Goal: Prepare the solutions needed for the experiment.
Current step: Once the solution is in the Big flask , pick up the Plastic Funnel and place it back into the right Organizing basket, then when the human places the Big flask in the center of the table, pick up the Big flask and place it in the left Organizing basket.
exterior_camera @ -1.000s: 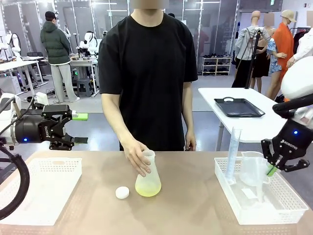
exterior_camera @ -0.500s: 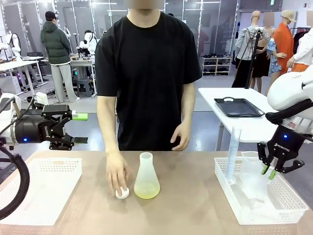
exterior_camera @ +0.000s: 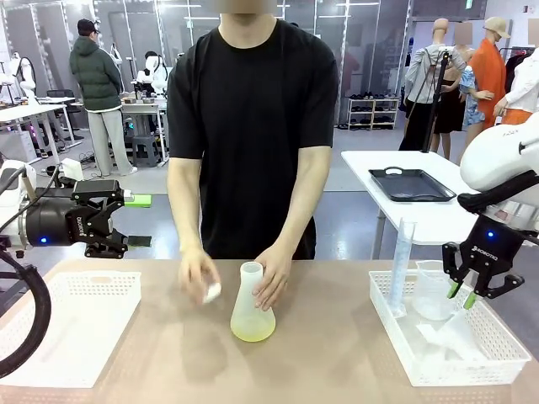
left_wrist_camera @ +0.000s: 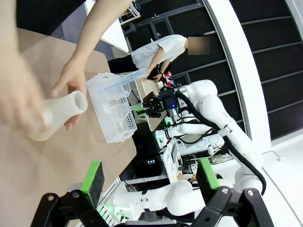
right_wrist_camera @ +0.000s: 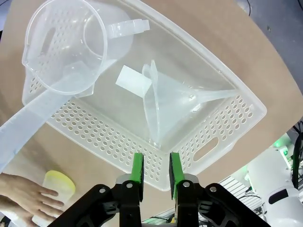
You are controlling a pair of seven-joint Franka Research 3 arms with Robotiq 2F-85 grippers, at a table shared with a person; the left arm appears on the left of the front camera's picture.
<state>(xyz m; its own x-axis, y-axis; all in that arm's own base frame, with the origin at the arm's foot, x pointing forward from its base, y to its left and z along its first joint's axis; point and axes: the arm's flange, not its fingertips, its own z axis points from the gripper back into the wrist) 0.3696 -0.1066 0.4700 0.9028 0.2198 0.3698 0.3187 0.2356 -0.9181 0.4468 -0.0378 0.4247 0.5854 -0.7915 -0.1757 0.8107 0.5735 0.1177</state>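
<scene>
A frosted conical flask (exterior_camera: 252,296) stands at the table's middle with the pale yellow-green solutions (exterior_camera: 253,326) in its bottom. The person steadies its neck with one hand and holds a small white cap (exterior_camera: 211,292) in the other. From above, the right wrist view shows the flask (right_wrist_camera: 59,187) beside the basket. My right gripper (exterior_camera: 462,296) hovers over the white basket (exterior_camera: 461,371), jaws a little apart with nothing between them (right_wrist_camera: 155,171). A clear funnel (right_wrist_camera: 163,101) lies on its side in the basket below. My left gripper (exterior_camera: 139,220) hangs open above the table's left side.
The basket (right_wrist_camera: 214,142) also holds a clear jug (right_wrist_camera: 64,47) and a tall measuring cylinder (exterior_camera: 401,261). A flat white tray (exterior_camera: 76,328) lies at the front left. The person stands at the far edge.
My right gripper has let go of the funnel, which now lies in the basket. The person picked up the cap and put the other hand on the flask.
</scene>
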